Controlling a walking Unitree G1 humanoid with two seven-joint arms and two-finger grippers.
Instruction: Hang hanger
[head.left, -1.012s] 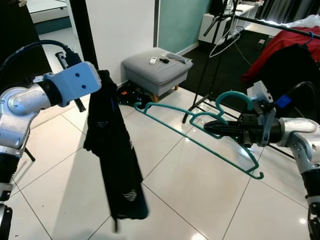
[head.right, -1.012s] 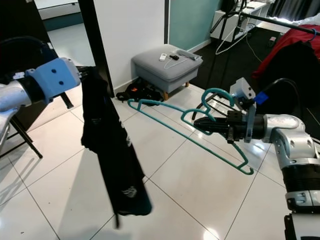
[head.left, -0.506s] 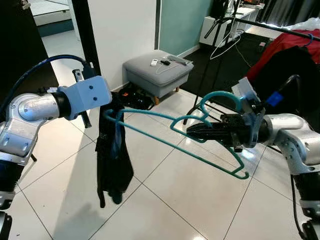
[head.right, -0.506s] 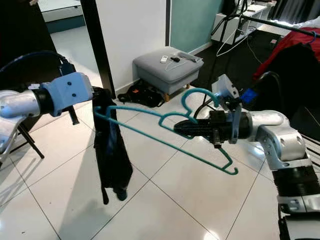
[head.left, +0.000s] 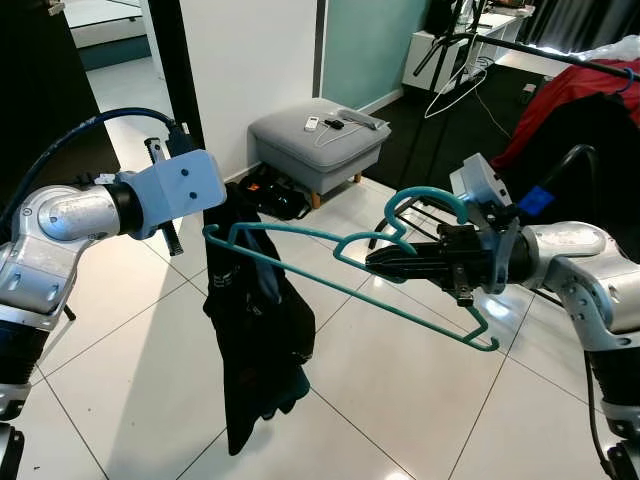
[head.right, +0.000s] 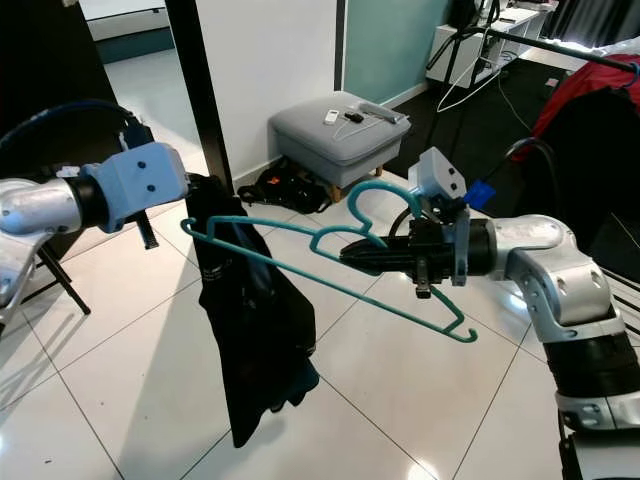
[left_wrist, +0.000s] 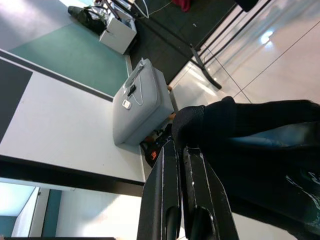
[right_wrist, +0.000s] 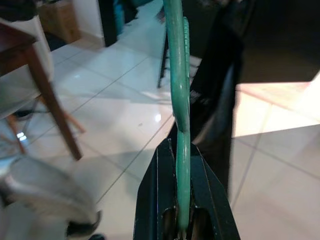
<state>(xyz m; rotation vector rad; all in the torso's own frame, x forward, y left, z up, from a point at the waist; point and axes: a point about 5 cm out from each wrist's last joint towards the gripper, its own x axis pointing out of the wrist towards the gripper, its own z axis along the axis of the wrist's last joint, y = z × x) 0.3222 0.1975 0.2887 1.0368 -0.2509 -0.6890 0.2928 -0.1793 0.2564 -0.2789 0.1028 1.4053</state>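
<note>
Right gripper (head.left: 380, 262) clamping teal hanger (head.left: 340, 250) mid-air above tiled floor (head.left: 380, 400), far end in front of black garment (head.left: 255, 330). Left gripper (left_wrist: 182, 150) pinching garment's top, apparently by collar.

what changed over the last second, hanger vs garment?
The right gripper carried the teal hanger toward the robot's left, and its far end now crosses in front of the black garment, where a second ago a gap separated them. The garment swung and bunched. Unchanged: the left gripper holds the garment and the right holds the hanger.
</note>
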